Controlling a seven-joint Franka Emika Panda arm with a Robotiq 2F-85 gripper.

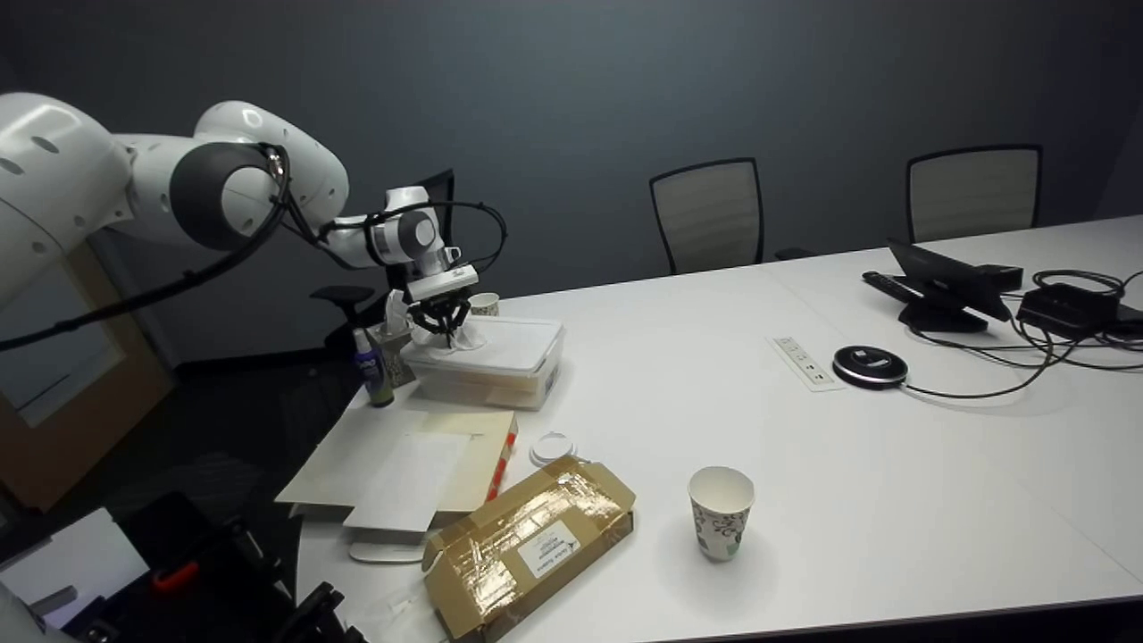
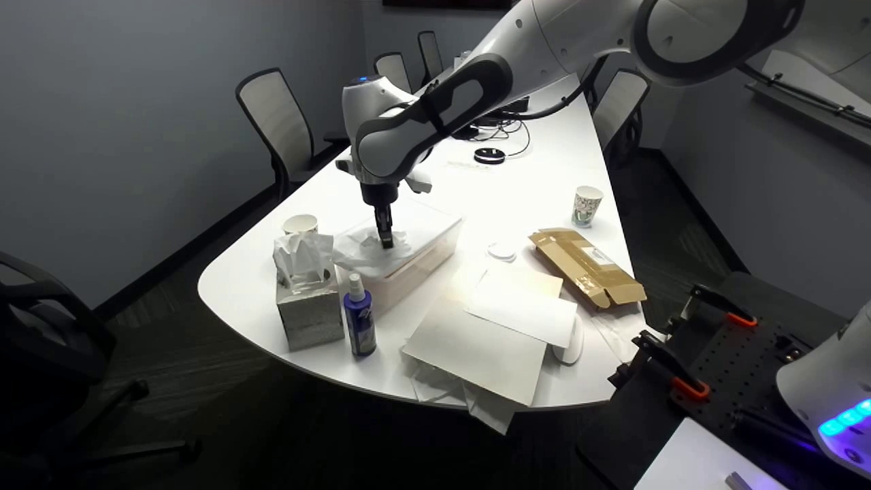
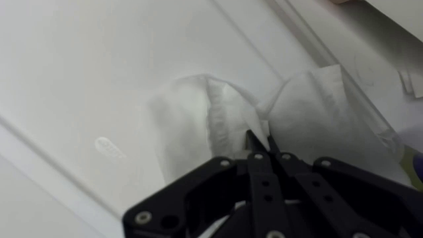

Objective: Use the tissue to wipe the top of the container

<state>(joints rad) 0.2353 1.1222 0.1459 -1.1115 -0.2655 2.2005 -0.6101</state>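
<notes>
In an exterior view, has brown pkt (image 1: 529, 540) at btm ctr, upright paper cup (image 1: 721, 518) to its R, wht sheet (image 1: 415, 478) to its L atop larger cream sheet (image 1: 482, 464). Also has small wht disc (image 1: 553, 447) just behind pkt. Farther up, L of ctr, shows upright spray bottle (image 1: 373, 371), then container (image 1: 500, 362) nr it, flat on table (image 1: 643, 384) w/ wht lid (image 1: 518, 339) on. Rests crumpled tissue (image 1: 469, 338) on L part of lid. Clamps tissue w/ gripper (image 3: 261, 136), w/ fingertips (image 3: 256, 147) tog. on the paper, lower ctr of wrist view. Has wht arm (image 1: 281, 161) stretched in from upper L. Has tissue box (image 1: 401, 359) L of container, 2nd cup (image 1: 485, 304) behind, partly hidden. At R, shows blk puck (image 1: 870, 367), then blk screen (image 1: 951, 281). Farthest back, has mesh chairs (image 1: 710, 214) at upper ctr & upper R, before plain grey wall (image 1: 554, 116).
</notes>
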